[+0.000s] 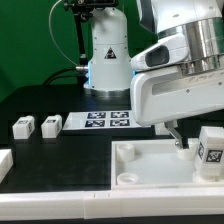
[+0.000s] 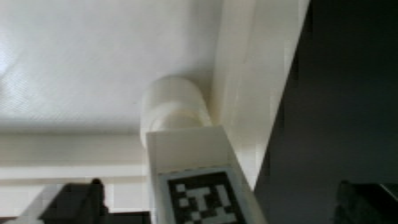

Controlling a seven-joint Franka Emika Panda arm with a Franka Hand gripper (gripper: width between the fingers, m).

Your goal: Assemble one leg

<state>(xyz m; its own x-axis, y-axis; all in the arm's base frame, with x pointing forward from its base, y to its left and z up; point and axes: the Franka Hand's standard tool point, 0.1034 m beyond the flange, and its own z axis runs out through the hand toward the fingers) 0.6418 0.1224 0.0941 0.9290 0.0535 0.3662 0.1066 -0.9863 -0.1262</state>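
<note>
A leg (image 1: 212, 150), a white block with a black-and-white tag, stands upright at the right end of the large white tray (image 1: 135, 165). My gripper (image 1: 196, 145) is over that end, with one thin finger (image 1: 179, 138) showing beside the leg. In the wrist view the leg (image 2: 192, 150) runs down to the tray's inner floor (image 2: 89, 70), close to its rim (image 2: 249, 90). My gripper (image 2: 214, 200) is open there. Its dark fingers (image 2: 71, 202) stand on either side of the leg with a gap on each side.
Two more legs (image 1: 22, 127) (image 1: 50, 125) lie on the black table at the exterior view's left. The marker board (image 1: 108, 121) lies behind the tray, before the arm's base. Another white part (image 1: 5, 160) sits at the left edge. A white bar (image 1: 60, 205) runs along the front.
</note>
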